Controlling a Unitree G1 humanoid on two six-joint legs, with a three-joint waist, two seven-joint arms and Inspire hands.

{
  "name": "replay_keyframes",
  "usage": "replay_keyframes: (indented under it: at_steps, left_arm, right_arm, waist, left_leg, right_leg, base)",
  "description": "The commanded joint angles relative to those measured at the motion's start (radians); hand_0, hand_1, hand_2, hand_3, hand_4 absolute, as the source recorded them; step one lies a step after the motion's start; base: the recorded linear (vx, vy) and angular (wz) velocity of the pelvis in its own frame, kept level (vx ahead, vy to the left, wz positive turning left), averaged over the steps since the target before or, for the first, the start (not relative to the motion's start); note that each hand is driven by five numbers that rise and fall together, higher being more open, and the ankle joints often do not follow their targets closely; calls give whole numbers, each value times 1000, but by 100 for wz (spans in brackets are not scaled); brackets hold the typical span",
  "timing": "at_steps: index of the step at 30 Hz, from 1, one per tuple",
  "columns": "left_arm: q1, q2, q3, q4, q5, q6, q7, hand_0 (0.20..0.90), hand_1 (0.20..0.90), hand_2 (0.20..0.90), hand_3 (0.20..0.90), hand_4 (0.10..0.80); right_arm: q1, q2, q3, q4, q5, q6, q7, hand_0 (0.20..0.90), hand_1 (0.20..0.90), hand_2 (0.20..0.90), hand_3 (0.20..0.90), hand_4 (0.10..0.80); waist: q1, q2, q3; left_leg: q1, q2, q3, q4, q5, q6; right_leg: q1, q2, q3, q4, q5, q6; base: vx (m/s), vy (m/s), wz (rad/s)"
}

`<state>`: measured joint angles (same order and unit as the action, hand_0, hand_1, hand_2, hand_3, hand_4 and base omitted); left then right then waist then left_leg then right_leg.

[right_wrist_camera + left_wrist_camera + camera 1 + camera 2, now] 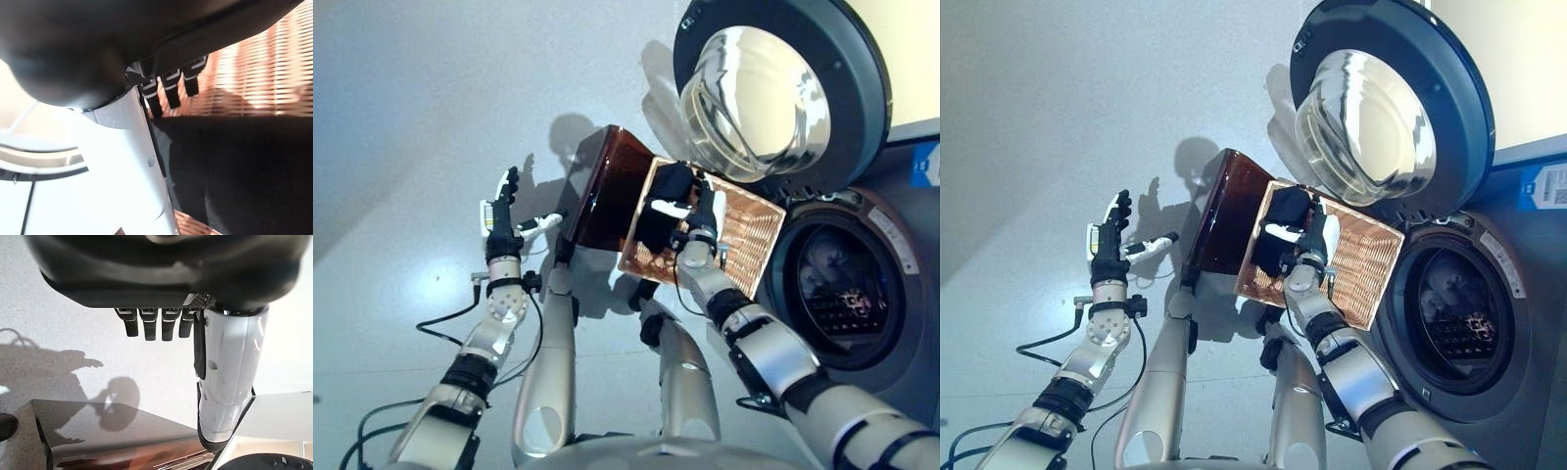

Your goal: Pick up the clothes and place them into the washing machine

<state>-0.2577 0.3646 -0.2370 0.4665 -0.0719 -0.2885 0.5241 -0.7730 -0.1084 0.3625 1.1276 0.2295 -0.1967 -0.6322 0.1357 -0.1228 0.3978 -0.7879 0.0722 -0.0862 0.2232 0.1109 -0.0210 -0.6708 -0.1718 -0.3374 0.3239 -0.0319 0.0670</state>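
Here the right hand (pixel 700 217) is down inside the basket (pixel 754 240), a light wicker one beside a dark glossy brown box, and it lies against the black cloth (pixel 668 186) bunched in the basket's far corner. In the right wrist view the fingers (pixel 168 90) reach out fairly straight over the top edge of the cloth (pixel 244 166) while the white-covered thumb runs down its side, so the hand looks loosely spread around the fabric; whether it truly grips cannot be told. The basket stands just beside the washer (pixel 862 294), its near rim close to the round drum opening (pixel 1459 308), which is dark inside with some pale shapes too dim to name. The door (pixel 773 88) is swung wide and hangs above the basket's far edge (its glass bowl bulges toward the basket), leaving the drum mouth unobstructed to the basket's right. The left hand (pixel 1108 240) is well apart to the left, raised over bare pale floor (pixel 411 117), fingers straight and relaxed, thumb out, holding nothing. The left wrist view shows those fingers (pixel 149 328) short and uncurled above the floor, with the dark glossy brown box beyond them.
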Motion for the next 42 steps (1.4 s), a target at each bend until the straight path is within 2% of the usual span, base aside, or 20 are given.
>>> replay_keyframes:
  at_steps: [1, 7, 8, 9, 10, 11, 17, 31, 32, 42]
  left_arm:
    - [47, 24, 23, -121, 42, -59, 28, 900, 900, 900, 900, 800]
    - [51, 24, 12, -95, 32, -56, 34, 900, 900, 900, 900, 800]
    - [47, 28, 5, -96, 33, -55, 40, 900, 900, 900, 900, 800]
    - [50, 28, 0, -99, 33, -51, 48, 900, 900, 900, 900, 800]
    - [49, 28, -3, -97, 33, -52, 56, 900, 900, 900, 900, 800]
    - [48, 29, -4, -97, 34, -53, 57, 900, 900, 900, 900, 800]
    - [60, 38, -33, -107, 68, -53, 93, 900, 900, 900, 900, 800]
    - [55, 45, -45, -119, 62, -47, 108, 900, 900, 900, 900, 800]
    - [57, 45, -42, -121, 62, -48, 110, 900, 900, 900, 900, 800]
    - [68, 59, -30, -129, 60, -49, 115, 900, 900, 900, 900, 800]
  right_arm:
    - [31, 12, 35, 1, -26, -13, -7, 900, 900, 900, 900, 800]
    - [33, 19, 23, 9, -46, -7, -51, 900, 900, 900, 900, 800]
    - [28, 20, 8, 16, -44, -9, -82, 900, 900, 900, 900, 800]
    - [31, 25, -25, 24, -15, -19, -108, 900, 900, 900, 900, 800]
    - [33, 29, -43, 18, -11, -29, -133, 900, 900, 900, 900, 800]
    - [34, 29, -44, 17, -11, -30, -134, 900, 900, 900, 900, 800]
    - [83, 32, -83, -30, -34, -45, -214, 900, 900, 900, 900, 800]
    - [78, 51, -64, 14, 9, -48, -178, 900, 900, 900, 900, 800]
    - [77, 52, -62, 17, 10, -49, -178, 900, 900, 900, 900, 800]
    - [37, 69, -42, 16, 22, -56, -173, 900, 900, 900, 900, 800]
  waist:
    - [8, -22, -18]
    - [6, -28, -23]
    - [4, -26, -17]
    - [1, -22, -22]
    - [0, -19, -21]
    - [1, -18, -14]
    - [-20, -4, -9]
    - [-21, 5, -4]
    - [-19, 6, -8]
    - [12, 10, 8]
  left_leg:
    - [-17, -53, 19, 29, -97, -37]
    - [-2, -51, 19, 26, -97, -35]
    - [-11, -55, 25, 22, -64, -27]
    - [0, -51, 20, 26, -96, -33]
    - [1, -50, 22, 27, -96, -32]
    - [-11, -54, 29, 27, -65, -25]
    - [-2, -46, 41, 16, -57, -23]
    - [-15, -49, 40, 18, -52, -23]
    - [-7, -46, 32, 21, -85, -29]
    - [-41, -63, 20, 19, -81, -28]
  right_leg:
    - [93, -10, 36, -164, 92, 74]
    - [106, -5, 38, -165, 89, 74]
    - [98, -10, 29, -169, 112, 65]
    - [105, -4, 40, -164, 90, 73]
    - [105, -4, 42, -164, 91, 73]
    - [97, -9, 33, -166, 113, 65]
    - [90, -9, 45, -173, 122, 66]
    - [75, -13, 51, -166, 123, 65]
    - [83, -9, 58, -161, 101, 74]
    - [76, -17, 32, -161, 97, 81]
  base:
    - [0, 0, 0]
    - [-19, 0, 0]
    - [-41, -7, 2]
    - [-48, 12, -2]
    - [-36, 14, -3]
    - [-109, 34, -6]
    - [-71, 33, -7]
    - [3, -3, -1]
    - [98, -25, 1]
    - [28, 1, 7]
